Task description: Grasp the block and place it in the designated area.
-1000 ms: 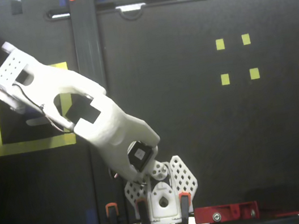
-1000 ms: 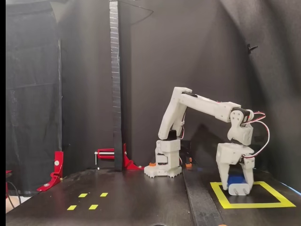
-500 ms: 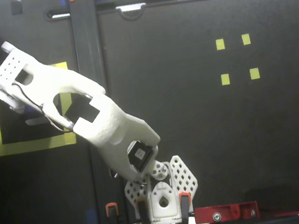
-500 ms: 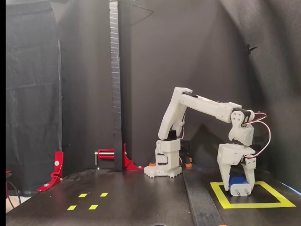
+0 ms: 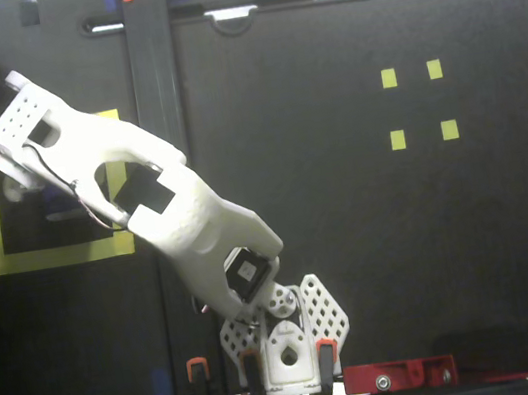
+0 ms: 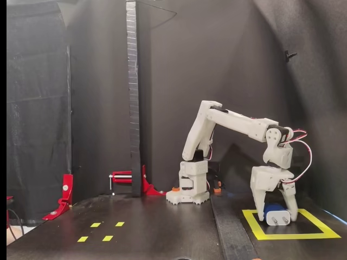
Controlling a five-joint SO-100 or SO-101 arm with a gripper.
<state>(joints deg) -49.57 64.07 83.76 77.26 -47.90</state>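
Observation:
In the side fixed view the small blue block (image 6: 277,215), with a white end face and two prongs toward the camera, lies on the black surface inside the designated area, a square of wide yellow tape (image 6: 287,236). My gripper (image 6: 277,218) points down over it, open, one finger on each side of the block and slightly apart from it. In the top-down fixed view the white wrist and gripper (image 5: 12,174) cover the block, and the yellow tape square (image 5: 51,257) shows around them at the left.
Four tiny yellow tape squares (image 5: 416,104) mark a spot across the table. A tall black post (image 6: 133,97) stands behind the arm's base (image 6: 187,189). Red clamps (image 6: 129,179) sit at the table's edges. Black curtains enclose the table.
The gripper's fingers spread apart and let go of the block on the surface inside the yellow square. The arm otherwise hardly moved.

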